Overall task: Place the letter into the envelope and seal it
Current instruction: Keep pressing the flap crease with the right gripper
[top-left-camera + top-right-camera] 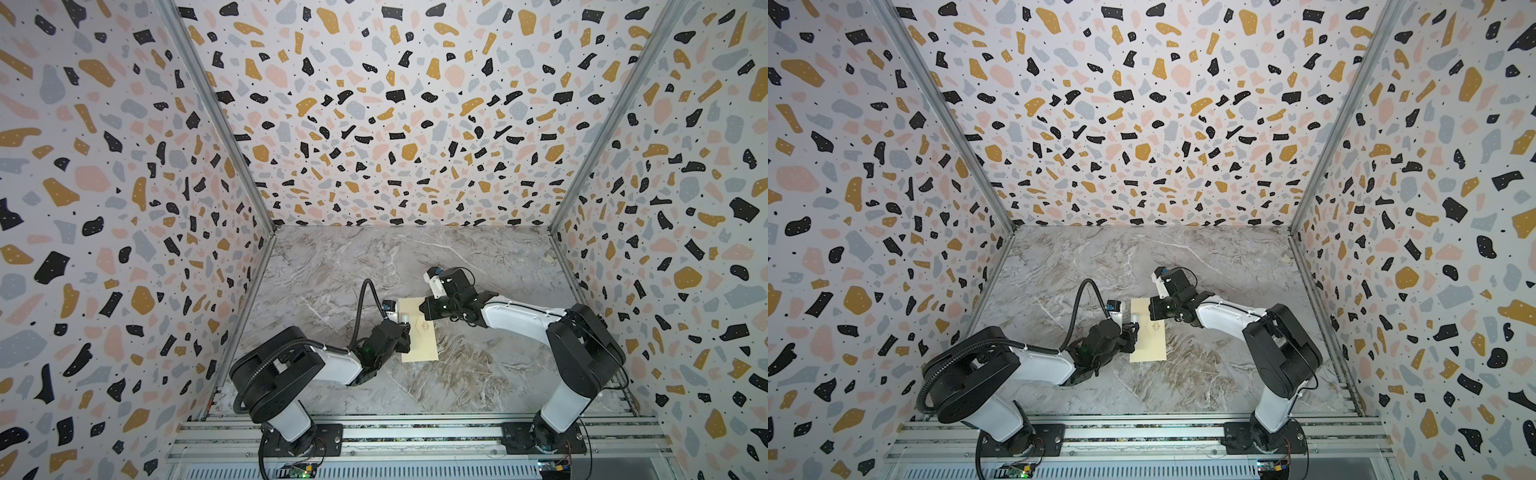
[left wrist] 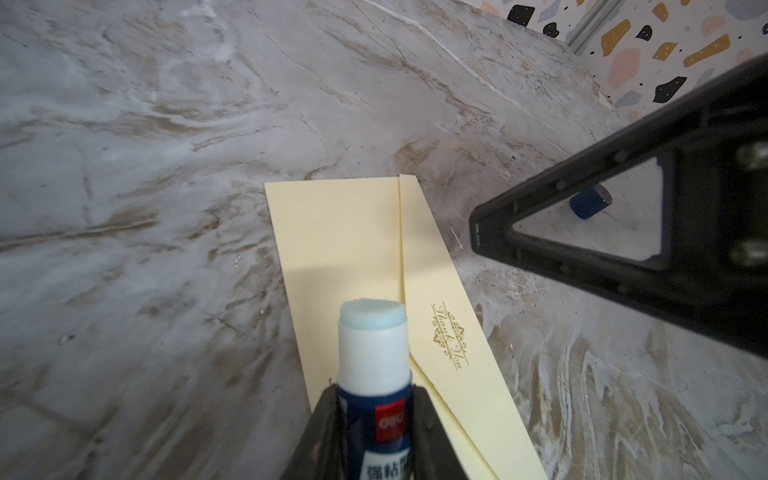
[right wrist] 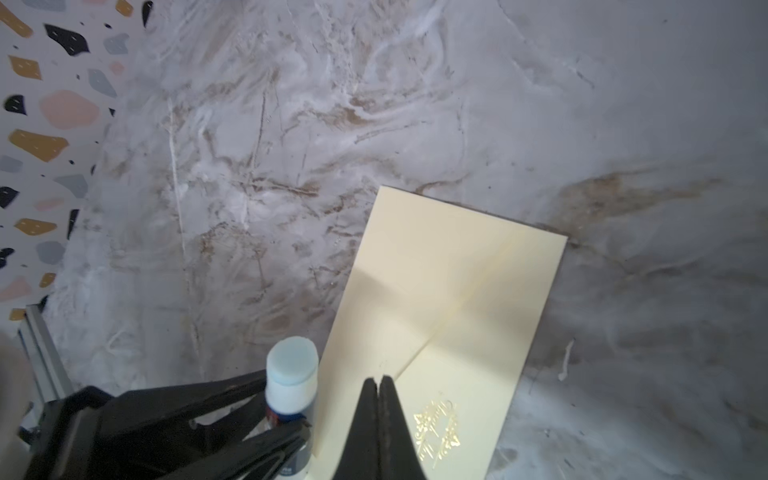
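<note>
- Pale cream-yellow paper, the envelope (image 1: pixel 420 336), is lying flat on the marble counter (image 1: pixel 332 270) directly under both gripper tips, with its flap (image 3: pixel 453 374) folded over the body and the gold emblem (image 2: pixel 451 334) facing up
- The left gripper (image 2: pixel 374 419) is pinching an uncapped glue stick (image 2: pixel 372 353) around its blue barrel. The pale glue tip is hanging over the envelope just beside the flap's point, and I cannot tell whether it is touching the paper
- The right gripper (image 3: pixel 379 380) is sitting with its jaws pressed together and nothing between them, its tip hovering over the flap's point, just beside the glue stick
- The letter is not showing anywhere, so I am judging that it is already lying inside and that sealing is the step in hand
- Doing this well is probably asking for the right gripper to be pinning the envelope so it is not sliding. The glue should be going on thinly along the flap's underside edges, which may need the flap lifted
- The envelope's long axis is running roughly along the way the left gripper is pointing, with one short edge well ahead of it
- The flap is hinging on the long edge nearer the right gripper and pointing toward the left gripper
- The blue cap (image 2: pixel 589 202) is lying on the counter beyond the right gripper, apart from the envelope
</note>
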